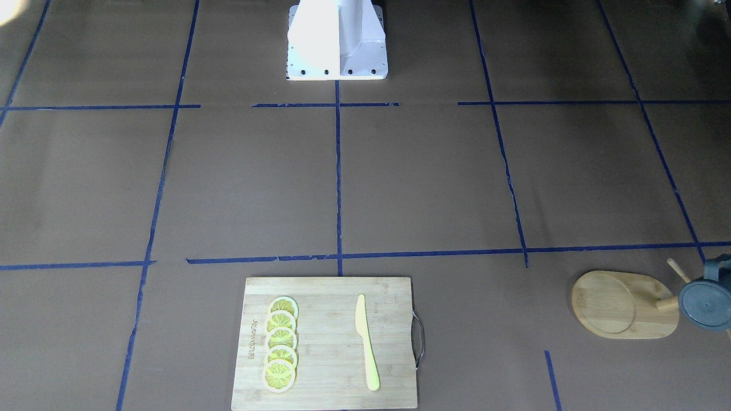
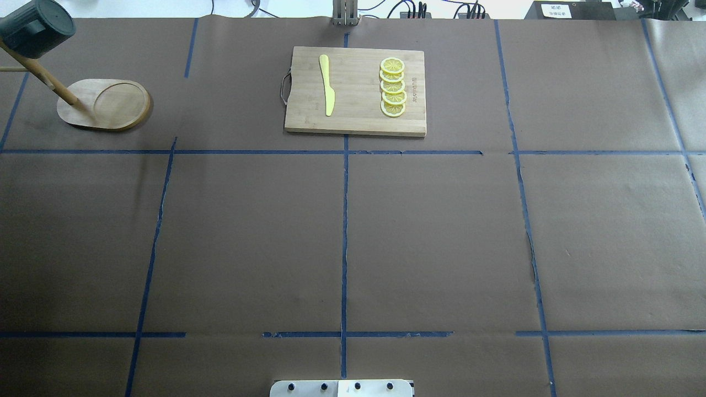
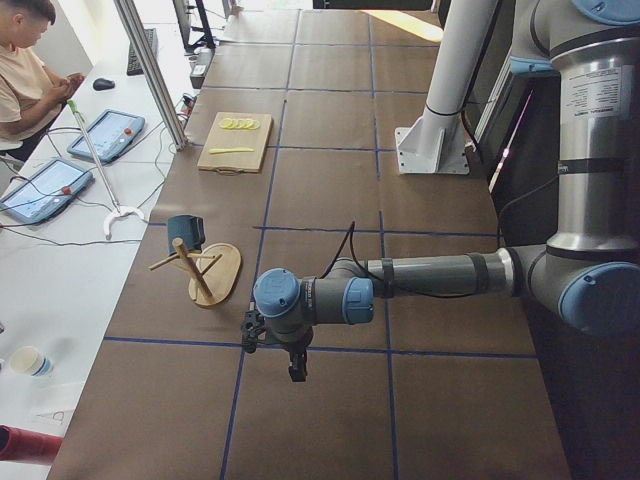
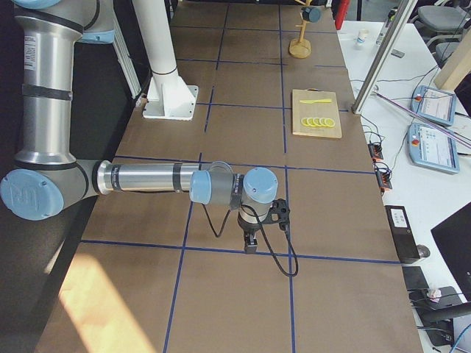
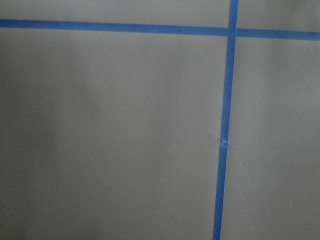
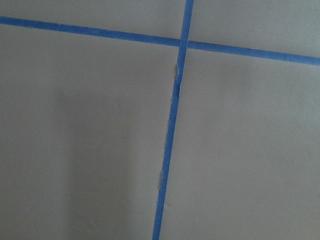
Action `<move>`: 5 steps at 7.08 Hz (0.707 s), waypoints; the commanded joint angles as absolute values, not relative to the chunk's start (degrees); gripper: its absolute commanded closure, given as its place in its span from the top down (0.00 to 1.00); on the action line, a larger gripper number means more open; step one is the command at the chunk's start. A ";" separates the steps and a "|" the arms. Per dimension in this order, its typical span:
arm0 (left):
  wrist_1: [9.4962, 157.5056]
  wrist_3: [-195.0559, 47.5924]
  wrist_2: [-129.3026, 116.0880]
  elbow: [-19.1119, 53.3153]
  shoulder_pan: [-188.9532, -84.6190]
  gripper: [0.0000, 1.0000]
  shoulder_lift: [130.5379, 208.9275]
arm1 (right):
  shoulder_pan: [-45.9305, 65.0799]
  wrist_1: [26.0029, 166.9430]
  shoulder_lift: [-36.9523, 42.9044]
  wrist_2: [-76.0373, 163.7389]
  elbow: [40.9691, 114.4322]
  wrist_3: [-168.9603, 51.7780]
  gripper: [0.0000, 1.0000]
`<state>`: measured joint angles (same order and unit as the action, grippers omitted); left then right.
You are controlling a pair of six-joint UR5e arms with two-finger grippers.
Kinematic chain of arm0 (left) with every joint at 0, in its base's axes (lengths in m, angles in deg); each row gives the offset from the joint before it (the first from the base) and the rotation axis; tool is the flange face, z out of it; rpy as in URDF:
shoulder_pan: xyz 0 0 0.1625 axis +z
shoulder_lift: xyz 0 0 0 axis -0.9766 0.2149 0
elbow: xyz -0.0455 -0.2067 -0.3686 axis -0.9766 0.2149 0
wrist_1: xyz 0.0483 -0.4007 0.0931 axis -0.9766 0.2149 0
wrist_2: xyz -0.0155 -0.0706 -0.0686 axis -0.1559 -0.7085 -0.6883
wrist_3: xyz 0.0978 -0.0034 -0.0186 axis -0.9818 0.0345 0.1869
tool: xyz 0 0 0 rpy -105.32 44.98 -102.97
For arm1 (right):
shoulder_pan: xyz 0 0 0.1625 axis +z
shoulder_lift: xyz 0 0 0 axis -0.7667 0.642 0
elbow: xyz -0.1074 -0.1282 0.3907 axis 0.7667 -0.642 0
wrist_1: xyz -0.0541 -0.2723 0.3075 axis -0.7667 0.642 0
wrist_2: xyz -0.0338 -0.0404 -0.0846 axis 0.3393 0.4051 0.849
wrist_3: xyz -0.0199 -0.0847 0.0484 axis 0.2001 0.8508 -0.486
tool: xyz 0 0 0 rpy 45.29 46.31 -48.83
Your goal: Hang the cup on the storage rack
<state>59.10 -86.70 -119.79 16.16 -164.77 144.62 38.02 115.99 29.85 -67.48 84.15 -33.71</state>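
The dark blue-grey cup (image 2: 36, 27) hangs on a peg of the wooden storage rack (image 2: 110, 105) at the table's far left corner; its flat round base faces the front camera (image 1: 708, 302). The rack's oval base (image 1: 622, 305) stands on the brown table. Cup (image 3: 186, 231) and rack (image 3: 222, 272) also show in the exterior left view, and small and far in the exterior right view (image 4: 314, 13). My left gripper (image 3: 297, 365) hangs low over the table, apart from the rack. My right gripper (image 4: 250, 243) hangs low at the other end. Both are open.
A bamboo cutting board (image 2: 356, 110) with a yellow knife (image 2: 326, 85) and several lemon slices (image 2: 392, 88) lies at the far middle. The robot's white base (image 1: 337, 40) stands at the near edge. An operator (image 3: 25, 70) sits beyond the far edge. Both wrist views show only table and blue tape.
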 commanded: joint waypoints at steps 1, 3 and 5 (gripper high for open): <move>59.16 -86.70 -119.81 17.45 -164.78 1.00 144.25 | 38.01 115.97 29.85 -67.60 84.11 -33.74 1.00; 59.16 -86.70 -119.81 17.54 -164.69 1.00 144.07 | 37.92 115.97 29.85 -67.69 84.11 -33.74 1.00; 59.33 -86.97 -119.90 17.80 -164.86 1.00 143.99 | 37.83 115.97 29.85 -67.78 84.20 -33.83 1.00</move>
<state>59.20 -86.81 -119.83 17.60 -164.78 144.07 37.87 115.97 29.85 -67.74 84.12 -33.76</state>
